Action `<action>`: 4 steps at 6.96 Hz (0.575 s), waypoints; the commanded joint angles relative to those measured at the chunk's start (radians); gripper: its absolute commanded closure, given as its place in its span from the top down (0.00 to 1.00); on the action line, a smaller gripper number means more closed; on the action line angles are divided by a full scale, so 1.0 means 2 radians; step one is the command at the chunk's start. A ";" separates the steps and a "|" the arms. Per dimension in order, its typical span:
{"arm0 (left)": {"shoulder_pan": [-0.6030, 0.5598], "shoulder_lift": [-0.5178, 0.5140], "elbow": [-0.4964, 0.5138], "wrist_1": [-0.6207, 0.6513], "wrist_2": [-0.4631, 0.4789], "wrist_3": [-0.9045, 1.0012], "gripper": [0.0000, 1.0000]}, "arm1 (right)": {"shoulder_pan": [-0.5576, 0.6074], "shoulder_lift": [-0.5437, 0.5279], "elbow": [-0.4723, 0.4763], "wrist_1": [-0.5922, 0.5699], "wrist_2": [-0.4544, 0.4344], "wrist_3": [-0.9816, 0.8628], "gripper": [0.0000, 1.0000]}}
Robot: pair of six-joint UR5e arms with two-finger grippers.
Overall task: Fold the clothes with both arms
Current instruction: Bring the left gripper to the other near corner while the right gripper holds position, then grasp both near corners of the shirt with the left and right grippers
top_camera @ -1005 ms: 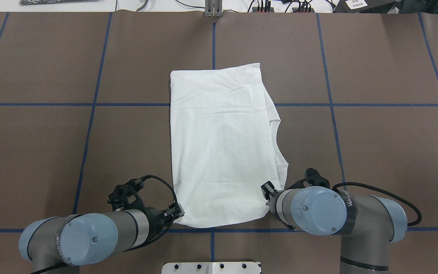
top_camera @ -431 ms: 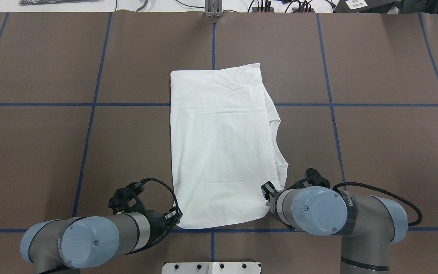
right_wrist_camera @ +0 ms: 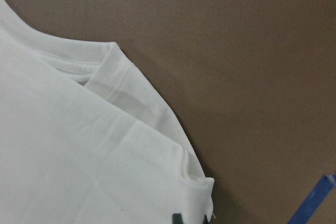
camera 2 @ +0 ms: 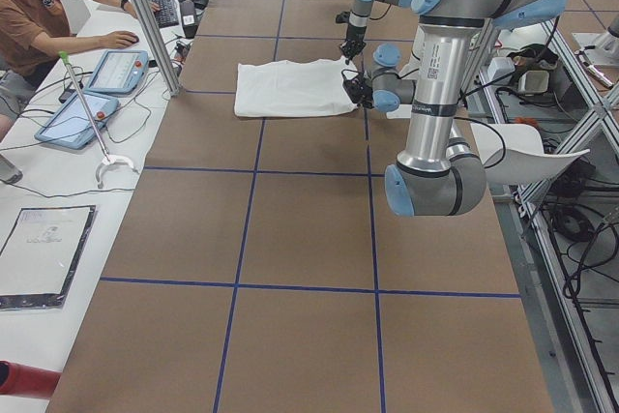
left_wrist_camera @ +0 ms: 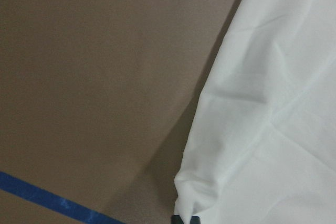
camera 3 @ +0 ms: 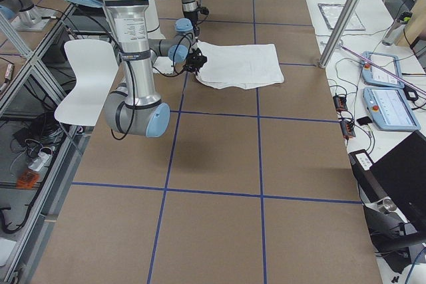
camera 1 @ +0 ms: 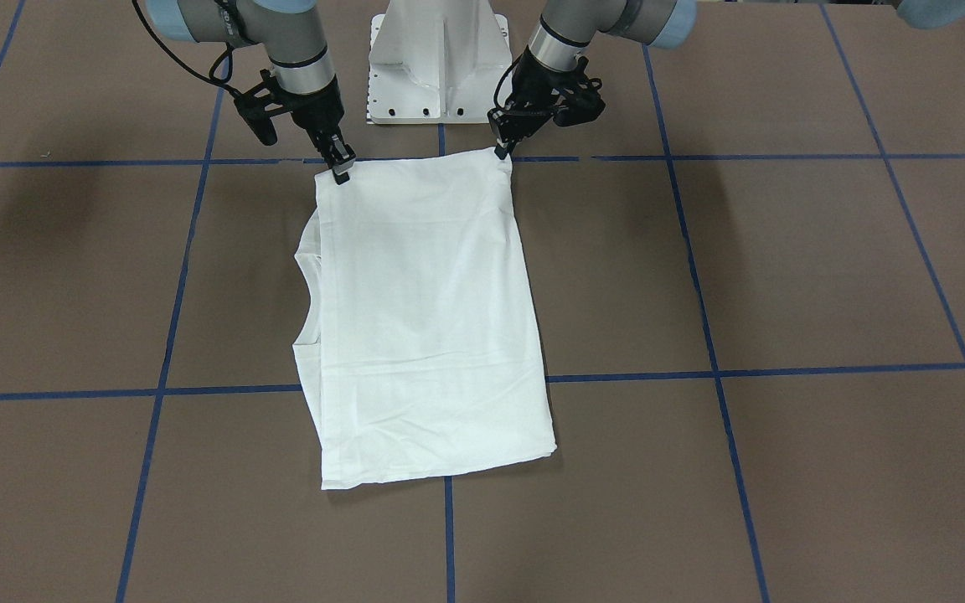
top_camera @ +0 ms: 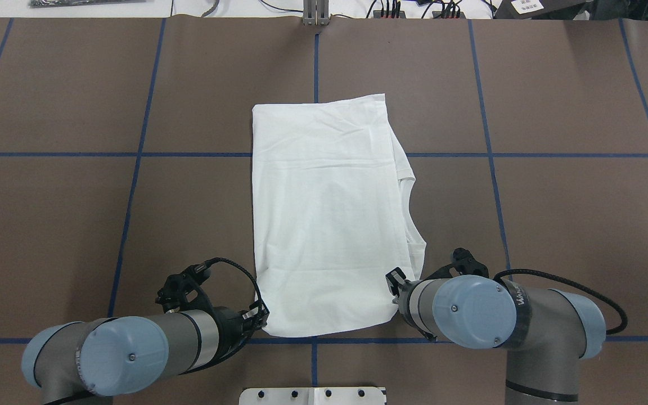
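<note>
Stillness, mostly: over the last second the shirt (top_camera: 324,225) has not shifted on the table (top_camera: 189,225), and the right pincer (camera 1: 341,170) has held its place. Only the left arm (top_camera: 133,354) has resettled, its elbow swinging a little while the left pincer (camera 1: 501,152) stayed at its corner. I judge that both grips are made and the lift for the next fold has not begun.

The shirt lies flat, already folded into a long panel that stretches away ahead of both pincers. Each pincer is closed narrowly on one of the two nearest corners, the left on the left corner and the right on the right.

From overhead the wrists hide the fingertips, so the grip cannot be read there. The front view shows the tips meeting the cloth at each corner. The left wrist camera shows cloth puckered right at the finger (left_wrist_camera: 185,219), a sign of a pinch. The right wrist camera shows stacked hems at its finger (right_wrist_camera: 178,217) and the collar (right_wrist_camera: 81,70) just beyond.
</note>
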 commanded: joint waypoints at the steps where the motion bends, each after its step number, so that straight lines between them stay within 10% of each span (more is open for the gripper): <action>1: 0.027 0.013 -0.043 0.001 0.002 -0.054 0.00 | -0.012 -0.037 0.056 -0.002 0.002 0.019 0.00; 4: 0.025 0.011 -0.119 0.049 0.002 -0.058 0.00 | 0.007 -0.068 0.144 -0.021 0.005 0.033 0.00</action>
